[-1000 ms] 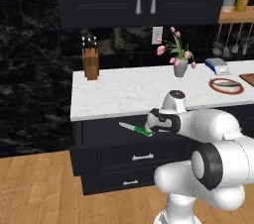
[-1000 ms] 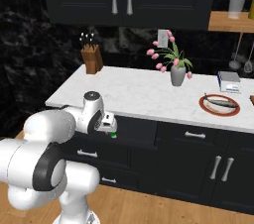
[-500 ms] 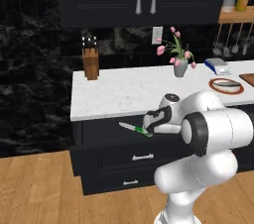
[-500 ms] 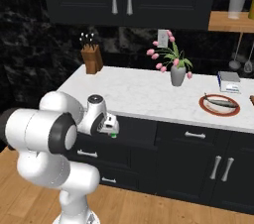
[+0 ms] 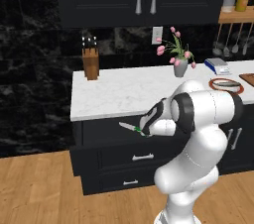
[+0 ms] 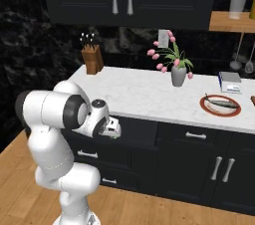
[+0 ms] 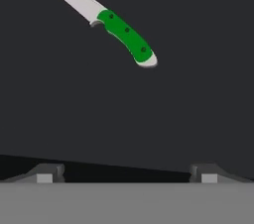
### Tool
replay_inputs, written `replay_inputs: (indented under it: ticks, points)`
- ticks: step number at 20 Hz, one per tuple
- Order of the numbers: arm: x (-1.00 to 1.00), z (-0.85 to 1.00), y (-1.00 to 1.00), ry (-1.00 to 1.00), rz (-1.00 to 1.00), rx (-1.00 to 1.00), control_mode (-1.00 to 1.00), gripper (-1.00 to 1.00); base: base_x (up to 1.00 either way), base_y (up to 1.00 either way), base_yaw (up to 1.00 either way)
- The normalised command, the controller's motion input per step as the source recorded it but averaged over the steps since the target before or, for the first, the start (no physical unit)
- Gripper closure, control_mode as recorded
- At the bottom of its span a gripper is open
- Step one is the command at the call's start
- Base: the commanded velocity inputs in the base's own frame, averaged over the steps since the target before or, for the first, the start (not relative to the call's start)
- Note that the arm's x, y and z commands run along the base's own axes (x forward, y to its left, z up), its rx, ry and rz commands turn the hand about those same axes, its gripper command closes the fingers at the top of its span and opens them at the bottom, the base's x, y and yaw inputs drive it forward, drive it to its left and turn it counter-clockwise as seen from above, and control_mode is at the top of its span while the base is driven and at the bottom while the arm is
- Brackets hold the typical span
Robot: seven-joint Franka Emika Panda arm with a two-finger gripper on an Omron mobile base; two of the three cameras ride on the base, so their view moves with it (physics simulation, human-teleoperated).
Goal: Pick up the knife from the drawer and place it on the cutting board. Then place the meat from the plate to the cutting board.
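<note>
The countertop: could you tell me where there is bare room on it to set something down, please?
The widest bare stretch of the countertop runs between the knife block at the back left and the flower vase. It gets crowded to the right, where the vase, a stack of books and the plate holding the fish sit close together.

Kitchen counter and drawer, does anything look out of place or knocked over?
Nothing stands out. The knife lies flat in the open drawer, the fish rests on its plate, and the flower vase and knife block stand upright.
</note>
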Motion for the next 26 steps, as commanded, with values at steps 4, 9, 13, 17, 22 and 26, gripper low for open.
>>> replay_inputs:
  ticks: [4,9,13,17,22,26]
  points:
    - [-0.22,-0.61,0.00,0.22,0.00,0.00,-1.00,-1.00,0.00,0.00,0.00]
    - [-0.76,-0.39,-0.05,0.14,0.00,0.00,-1.00,-1.00,0.00,0.00,0.00]
    - [-1.00,-0.04,-0.15,0.00,0.01,0.00,-1.00,-1.00,0.00,0.00,0.00]
    - [-1.00,0.00,-0.07,0.00,0.04,0.00,-1.00,-1.00,0.00,0.00,0.00]
    - [-0.35,0.56,0.00,0.02,0.06,0.01,-1.00,-1.00,0.00,0.00,0.00]
    - [0.43,0.88,0.01,0.00,0.04,0.03,-1.00,-1.00,0.00,0.00,0.00]
